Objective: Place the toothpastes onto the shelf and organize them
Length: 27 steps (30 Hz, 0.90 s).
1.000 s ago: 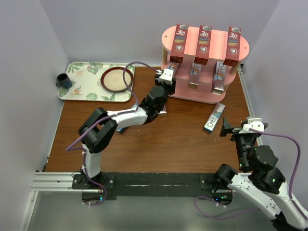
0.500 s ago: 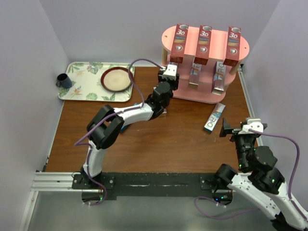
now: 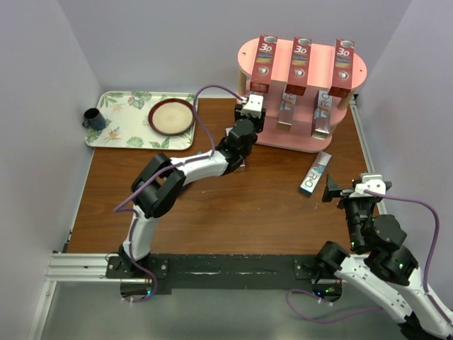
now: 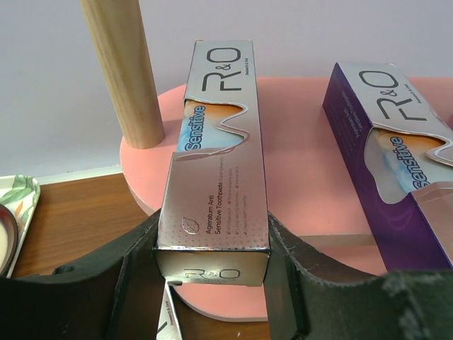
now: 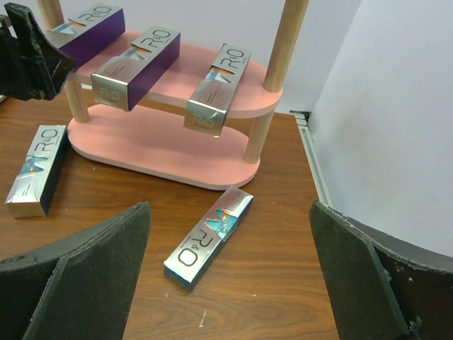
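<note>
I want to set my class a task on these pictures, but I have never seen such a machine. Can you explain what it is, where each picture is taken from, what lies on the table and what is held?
These are two robot arms bolted at the near edge of a wooden table, each ending in a two-finger pincer. The wide picture looks down from above and behind them. The other two come from a small camera on each wrist.

At the back stands a pink three-tier shelf, with three red toothpaste cartons on top and silver ones below. The left pincer grips a silver R&O Sensitive carton, whose far end lies on a pink board. The right pincer is open and empty.

Three loose cartons lie on the table before the shelf. A floral tray carries a plate, with a dark mug at its left edge.
</note>
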Motion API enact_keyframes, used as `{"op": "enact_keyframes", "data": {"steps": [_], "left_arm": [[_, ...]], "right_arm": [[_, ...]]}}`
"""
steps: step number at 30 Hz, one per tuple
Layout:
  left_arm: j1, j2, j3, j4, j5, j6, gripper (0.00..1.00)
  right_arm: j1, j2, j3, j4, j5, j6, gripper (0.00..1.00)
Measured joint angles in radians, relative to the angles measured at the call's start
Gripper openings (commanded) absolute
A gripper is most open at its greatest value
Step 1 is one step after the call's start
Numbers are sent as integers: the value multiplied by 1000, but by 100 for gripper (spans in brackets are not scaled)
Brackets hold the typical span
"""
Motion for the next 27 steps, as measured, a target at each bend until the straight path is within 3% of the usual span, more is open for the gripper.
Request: {"op": "enact_keyframes", "data": {"steps": [10, 21, 27], "left_arm": [[-5, 0, 2, -4, -5, 0, 61], [-18, -29, -34, -4, -13, 0, 74], [-27, -71, -80, 5, -27, 0, 92]], "right_arm": [[0, 0, -2, -3, -10, 0, 99], [0, 0, -3, -21, -19, 1, 99], [0, 0, -5, -27, -21, 3, 99]]}}
